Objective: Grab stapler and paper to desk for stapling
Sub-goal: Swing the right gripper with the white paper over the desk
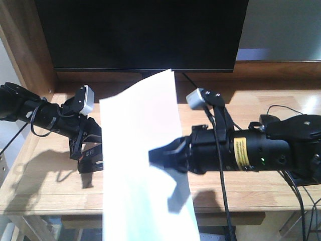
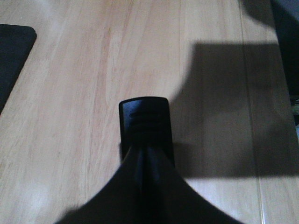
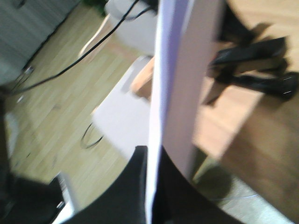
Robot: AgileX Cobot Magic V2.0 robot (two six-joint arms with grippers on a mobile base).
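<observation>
The white paper [image 1: 140,125] hangs upright over the desk's front edge, and my right gripper [image 1: 161,158] is shut on its right edge. In the right wrist view the paper [image 3: 180,70] shows edge-on, pinched in the right gripper [image 3: 152,156]. My left gripper [image 2: 145,151] is shut on the black stapler [image 2: 145,122], whose ribbed end sticks out just above the desk [image 2: 70,93]. From the front, the left gripper [image 1: 89,159] hovers low over the left side of the desk [image 1: 251,183], partly behind the paper.
A large dark monitor [image 1: 145,30] stands at the back of the desk. The corner of the monitor stand's black base [image 2: 11,51] lies at the left. Cables [image 1: 281,108] trail on the right. The left arm [image 3: 254,51] shows beyond the paper, with the floor [image 3: 56,116] below.
</observation>
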